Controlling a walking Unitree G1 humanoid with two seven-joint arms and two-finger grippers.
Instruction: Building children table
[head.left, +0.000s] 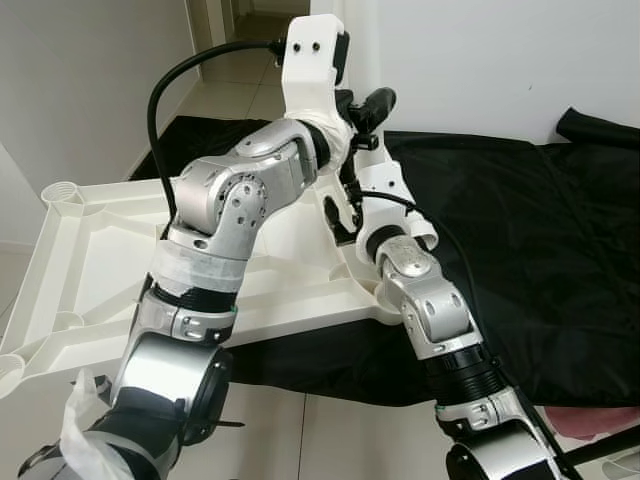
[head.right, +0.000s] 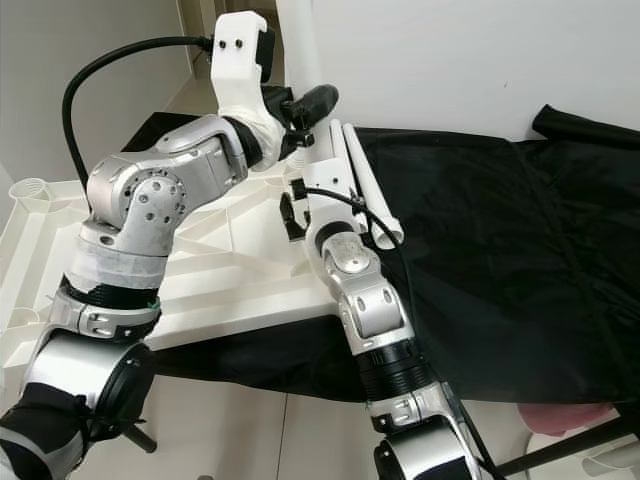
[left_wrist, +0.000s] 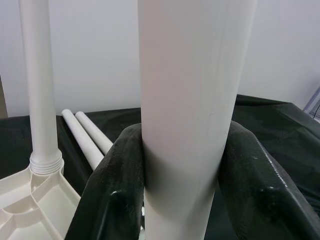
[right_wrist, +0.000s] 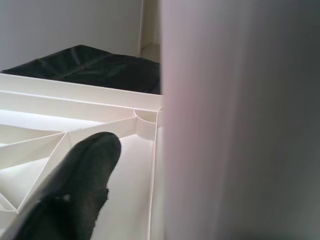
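Left gripper (left_wrist: 182, 200) clamps an upright white leg (left_wrist: 192, 100); right gripper's (right_wrist: 70, 195) state unclear, above tabletop (head.left: 90, 250)

One tabletop (head.left: 110, 250), four white legs (left_wrist: 190, 100).
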